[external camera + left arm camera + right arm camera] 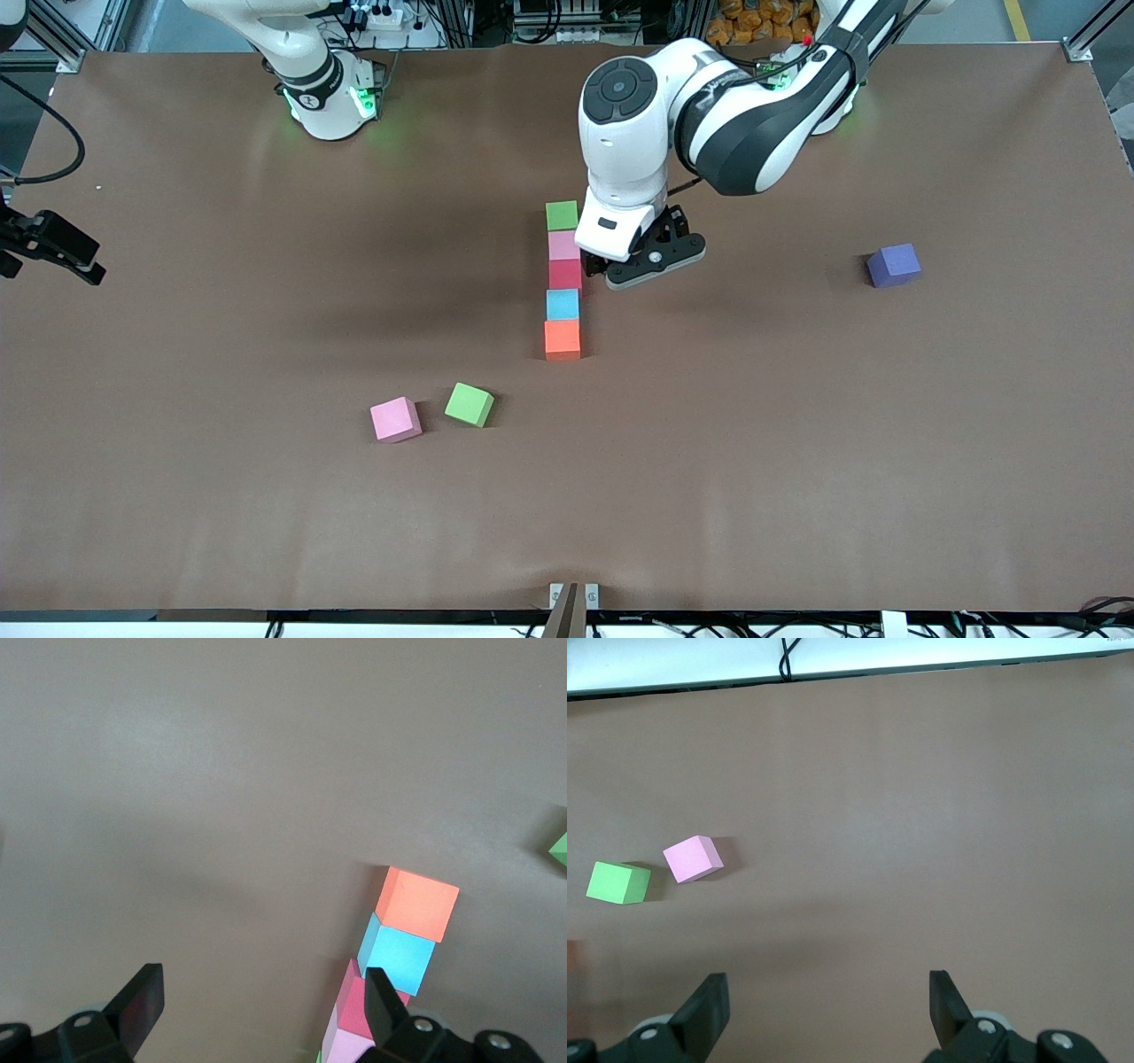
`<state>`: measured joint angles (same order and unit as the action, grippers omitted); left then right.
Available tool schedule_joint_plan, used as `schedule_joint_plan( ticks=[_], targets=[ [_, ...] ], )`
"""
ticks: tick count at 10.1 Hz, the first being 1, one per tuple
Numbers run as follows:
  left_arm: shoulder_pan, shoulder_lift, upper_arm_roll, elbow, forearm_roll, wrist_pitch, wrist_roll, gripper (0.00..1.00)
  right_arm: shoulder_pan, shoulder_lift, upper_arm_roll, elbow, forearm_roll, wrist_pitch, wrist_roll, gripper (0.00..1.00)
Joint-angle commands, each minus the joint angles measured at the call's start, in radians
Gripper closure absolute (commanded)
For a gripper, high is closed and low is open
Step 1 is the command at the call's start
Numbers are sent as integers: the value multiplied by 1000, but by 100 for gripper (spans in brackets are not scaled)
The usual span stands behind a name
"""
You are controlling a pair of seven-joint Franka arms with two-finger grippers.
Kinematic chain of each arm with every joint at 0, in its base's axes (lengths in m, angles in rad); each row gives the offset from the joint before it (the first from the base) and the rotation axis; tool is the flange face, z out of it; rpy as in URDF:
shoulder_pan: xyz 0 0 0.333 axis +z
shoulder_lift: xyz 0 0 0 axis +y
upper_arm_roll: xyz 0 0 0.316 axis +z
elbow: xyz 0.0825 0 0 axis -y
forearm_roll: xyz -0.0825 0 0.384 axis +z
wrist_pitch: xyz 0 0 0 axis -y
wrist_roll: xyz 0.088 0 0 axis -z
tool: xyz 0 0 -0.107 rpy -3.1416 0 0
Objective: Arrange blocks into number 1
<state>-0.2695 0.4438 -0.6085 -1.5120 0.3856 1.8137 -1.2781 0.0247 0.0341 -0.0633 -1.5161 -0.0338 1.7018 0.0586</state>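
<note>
A straight column of five blocks is lined up mid-counter, each one touching the next: green block (562, 215) farthest from the front camera, then pink block (563, 245), red block (565, 274), light blue block (563, 304), and orange block (563, 339) nearest to it. In the left wrist view the orange (417, 903) and light blue (398, 955) ones are seen clearly, with red (356, 1008) and pink (344, 1048) partly hidden.

Three more blocks are left loose. A second pink block (395, 419) and a second green block (469, 404) are parked close together, nearer the front camera than the column and toward the right arm's end of the counter (797, 461); both are also picked up in the right wrist view (pink (692, 858), green (618, 882)). A purple block (893, 265) is sat well apart toward the left arm's end.

The left gripper (640, 263) is hung right beside the column, next to the pink and red blocks, fingers spread apart, nothing held. The right gripper (826, 1005) is kept over bare counter, fingers apart too, nothing held.
</note>
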Motion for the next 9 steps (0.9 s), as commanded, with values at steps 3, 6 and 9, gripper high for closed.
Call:
schedule_joint_plan(
  ticks=[3,6,9],
  targets=[
    [156,-53,72,-42,-241,-108,431,0,-12,-3,11,8,-1,-11,0,0],
    [142,-42,72,-42,-241,-109,421,0,-12,-3,11,8,-1,-11,-2,0],
    [212,-71,87,-34,-223,-109,468,0,-11,-3,11,8,-1,-11,0,0]
  ],
)
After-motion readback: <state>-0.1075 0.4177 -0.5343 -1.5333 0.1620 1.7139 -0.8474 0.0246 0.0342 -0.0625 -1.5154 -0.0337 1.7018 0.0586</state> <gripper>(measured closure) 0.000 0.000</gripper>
